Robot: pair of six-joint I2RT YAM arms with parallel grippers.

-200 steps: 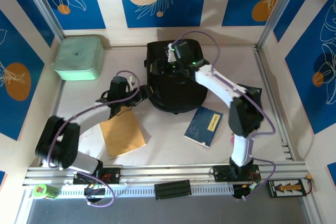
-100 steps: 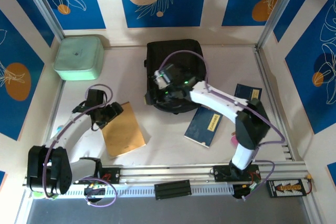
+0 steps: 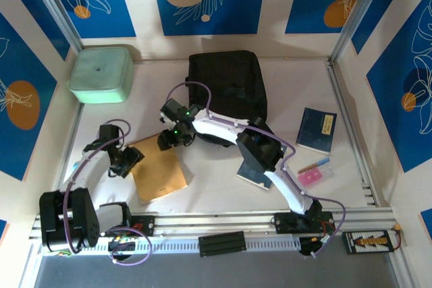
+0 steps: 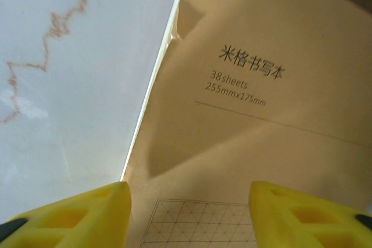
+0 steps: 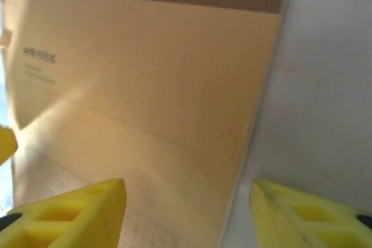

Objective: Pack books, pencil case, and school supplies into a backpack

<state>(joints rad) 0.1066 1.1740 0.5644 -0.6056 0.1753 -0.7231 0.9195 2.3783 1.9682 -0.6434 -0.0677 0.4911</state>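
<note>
The black backpack (image 3: 226, 89) lies flat at the back middle of the table. One dark blue book (image 3: 317, 129) lies to its right. Another dark blue book (image 3: 251, 176) is partly hidden under my right arm. A tan exercise notebook (image 3: 158, 172) lies front left. My left gripper (image 3: 125, 160) is open over the notebook's (image 4: 261, 85) left edge, low, with the yellow fingertips (image 4: 87, 213) apart. My right gripper (image 3: 173, 137) is open above the notebook's (image 5: 145, 85) far right corner. Neither gripper holds anything.
A mint-green box (image 3: 101, 73) sits at the back left. A small pink item (image 3: 312, 177) and a pencil (image 3: 314, 165) lie front right; I cannot tell if the pink one is the pencil case. Frame posts and walls close in the table.
My right arm swung from the backpack down and left to the notebook's far end. My left arm pulled back to the notebook's left edge. The second blue book is now partly hidden under my right arm.
</note>
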